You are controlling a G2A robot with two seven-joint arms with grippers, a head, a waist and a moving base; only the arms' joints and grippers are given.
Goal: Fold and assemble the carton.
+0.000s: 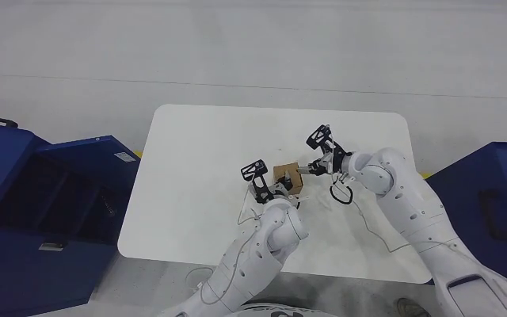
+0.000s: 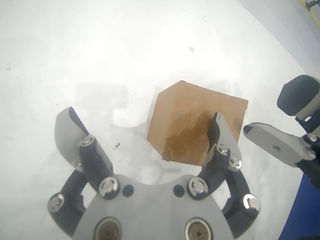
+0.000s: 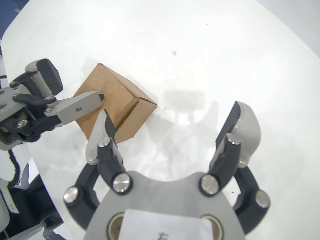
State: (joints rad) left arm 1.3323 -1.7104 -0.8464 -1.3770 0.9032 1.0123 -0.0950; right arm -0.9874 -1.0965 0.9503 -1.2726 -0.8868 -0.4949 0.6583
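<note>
A small brown carton (image 1: 287,173) stands as a closed-looking box near the middle of the white table (image 1: 198,158). My left gripper (image 2: 146,128) is open, with one finger (image 2: 221,133) lying on the carton (image 2: 190,111), whose top shows the gripper's dark shadow. In the top view the left gripper (image 1: 266,179) is on the carton's left. My right gripper (image 3: 172,119) is open too, one finger (image 3: 106,123) against the carton (image 3: 110,88) at the side with a flap seam. The right gripper (image 1: 314,152) is on the carton's right.
Blue bins stand beside the table on the left (image 1: 63,206) and on the right (image 1: 479,186). A black cable loop (image 1: 342,194) hangs from the right arm close to the carton. The table's far half is bare white surface.
</note>
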